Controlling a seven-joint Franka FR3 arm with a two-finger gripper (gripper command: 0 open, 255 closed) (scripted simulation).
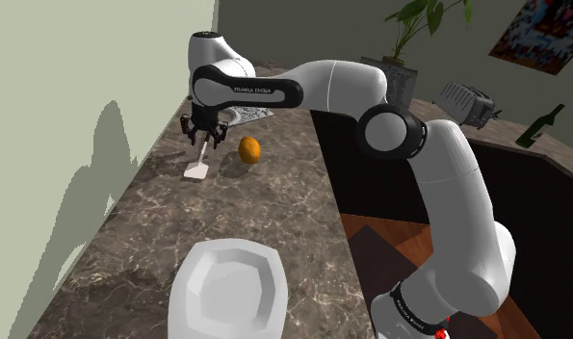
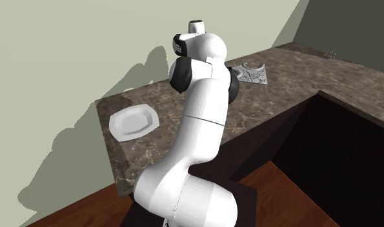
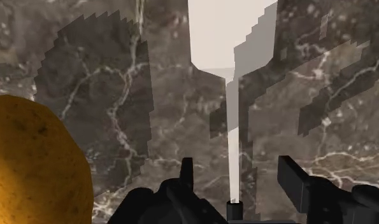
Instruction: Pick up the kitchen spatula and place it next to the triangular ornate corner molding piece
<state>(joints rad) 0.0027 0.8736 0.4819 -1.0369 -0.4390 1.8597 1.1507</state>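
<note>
The white spatula (image 1: 198,170) has its blade low over the dark marble counter (image 1: 140,241) and its thin handle rising toward my gripper (image 1: 205,138). In the wrist view the handle (image 3: 232,146) runs between the two black fingers (image 3: 186,172), which stand apart on either side without touching it; the gripper (image 3: 239,168) is open. The wide blade (image 3: 223,32) lies ahead of the fingers. The grey ornate corner molding (image 1: 247,114) lies just beyond the gripper near the wall, and is also seen behind the arm (image 2: 252,73).
An orange fruit (image 1: 249,149) sits close beside the spatula (image 3: 35,165). A white plate (image 1: 231,289) lies nearer the stand (image 2: 133,121). A toaster (image 1: 467,101), a dark bottle (image 1: 542,125) and a potted plant (image 1: 409,34) stand on the far counter.
</note>
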